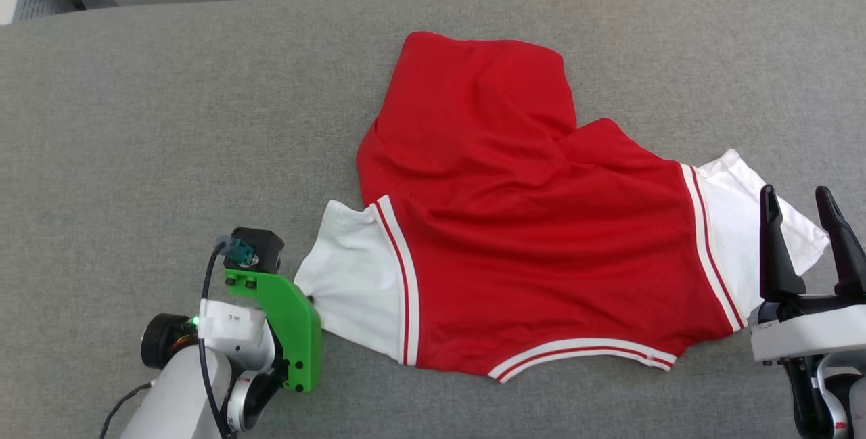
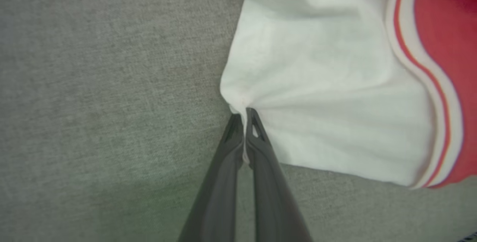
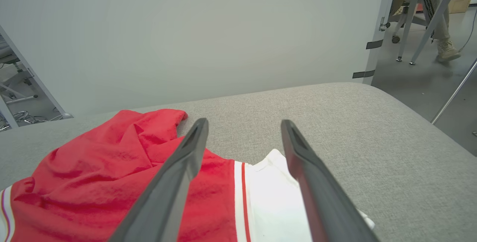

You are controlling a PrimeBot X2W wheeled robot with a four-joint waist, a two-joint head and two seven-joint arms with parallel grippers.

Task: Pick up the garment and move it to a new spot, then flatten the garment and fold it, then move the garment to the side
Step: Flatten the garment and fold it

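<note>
Nearest, at the lower left of the head view, a pale forearm with a green bracket (image 1: pixel 294 324). At its end the left gripper (image 2: pixel 244 113), long dark fingers pressed tight together on the outer edge of a white sleeve, the thin cloth puckered into fine radiating creases at the pinch. At the lower right, the right gripper (image 1: pixel 796 190), jaws spread wide, nothing between them, tips up over the other white sleeve.

Between the two, the garment (image 1: pixel 528 222): thin red fabric, soft and rumpled, with white sleeves and red-and-white striped trim at each shoulder seam and along the curved neck edge. Spread on a grey upholstered surface (image 1: pixel 169 121) — coarse in weave, rounded at its far corner. Long axis sleeve to sleeve, left to right across the robot's front. Neck edge toward the robot, red body stretching away and narrowing to a bunched, folded-over end, crossed by deep diagonal creases.

Farther off, beyond the surface, a plain pale wall (image 3: pixel 186 29). Past its right end, smooth grey floor and a person's trouser leg and light shoe (image 3: pixel 446 50).
</note>
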